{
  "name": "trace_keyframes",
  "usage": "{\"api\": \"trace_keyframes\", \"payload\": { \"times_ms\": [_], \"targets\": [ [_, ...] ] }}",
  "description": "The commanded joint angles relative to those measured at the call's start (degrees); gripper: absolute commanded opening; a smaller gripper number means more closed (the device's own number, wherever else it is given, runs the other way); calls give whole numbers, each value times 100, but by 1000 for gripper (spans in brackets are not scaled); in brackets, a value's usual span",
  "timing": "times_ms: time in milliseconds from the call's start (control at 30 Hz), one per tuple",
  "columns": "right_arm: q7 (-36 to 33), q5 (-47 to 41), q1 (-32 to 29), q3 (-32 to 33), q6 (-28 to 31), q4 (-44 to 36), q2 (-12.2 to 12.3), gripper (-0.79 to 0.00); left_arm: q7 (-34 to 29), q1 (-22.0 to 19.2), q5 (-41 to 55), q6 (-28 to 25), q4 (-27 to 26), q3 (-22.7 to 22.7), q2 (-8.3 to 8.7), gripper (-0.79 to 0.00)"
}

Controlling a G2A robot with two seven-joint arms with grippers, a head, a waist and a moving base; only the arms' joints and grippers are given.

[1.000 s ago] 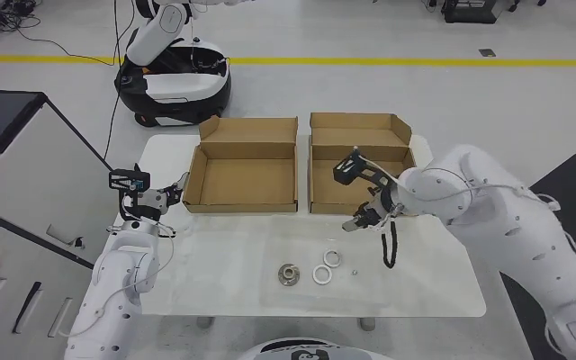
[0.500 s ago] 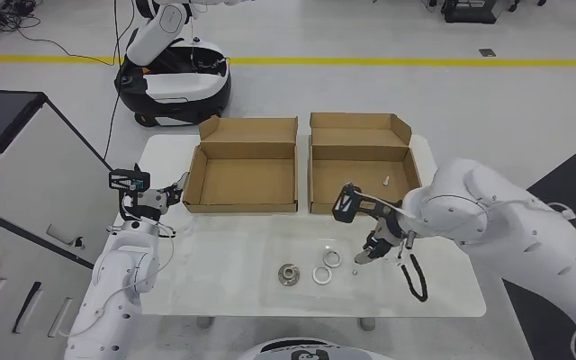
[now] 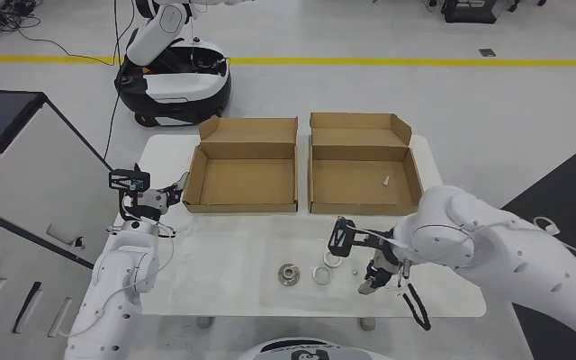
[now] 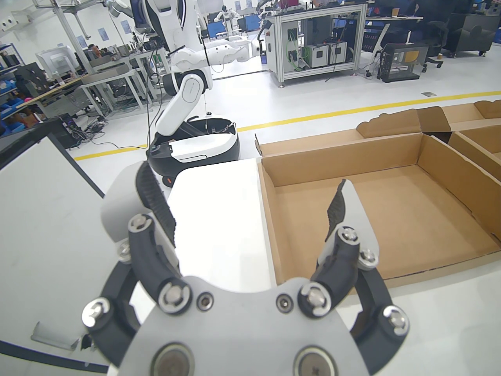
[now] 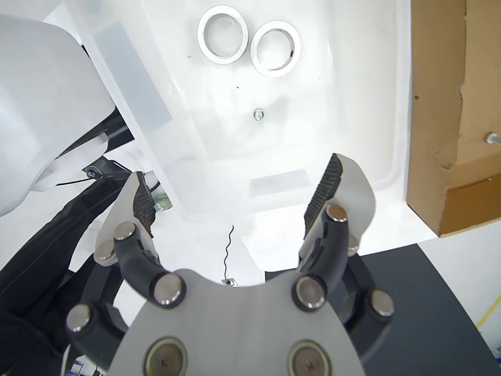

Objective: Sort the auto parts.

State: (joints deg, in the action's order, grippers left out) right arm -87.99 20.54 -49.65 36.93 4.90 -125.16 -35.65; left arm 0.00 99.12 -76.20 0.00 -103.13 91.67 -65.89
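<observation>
Right end effector (image 5: 238, 174) gapes near table's (image 5: 352, 99) front edge; bolt (image 5: 258, 114) ahead.

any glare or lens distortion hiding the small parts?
Right wrist view: soft glare on the glossy table, but the rings and small bolt are not washed out. Left wrist view: the wide-angle lens bows the cardboard box edges, no glare. Top view: even light, no hot spots on the table.

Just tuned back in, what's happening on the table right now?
The right claw, open and empty, hovers above the table near a small bolt, which lies beside two white rings and a metal hub. The right box holds another bolt. The left claw sits open by the left box.
</observation>
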Motion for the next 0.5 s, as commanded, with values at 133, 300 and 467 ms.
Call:
{"api": "trace_keyframes", "payload": {
  "times_ms": [133,300,467],
  "targets": [
    [173,211,-61,-184,-5,186,-92,0,0,0,0,0,0,0,0,0],
    [272,299,-3,-288,30,332,-191,0,0,0,0,0,0,0,0,0],
    [166,340,74,-393,85,570,-281,0,0,0,0,0,0,0,0,0]
  ]
}}
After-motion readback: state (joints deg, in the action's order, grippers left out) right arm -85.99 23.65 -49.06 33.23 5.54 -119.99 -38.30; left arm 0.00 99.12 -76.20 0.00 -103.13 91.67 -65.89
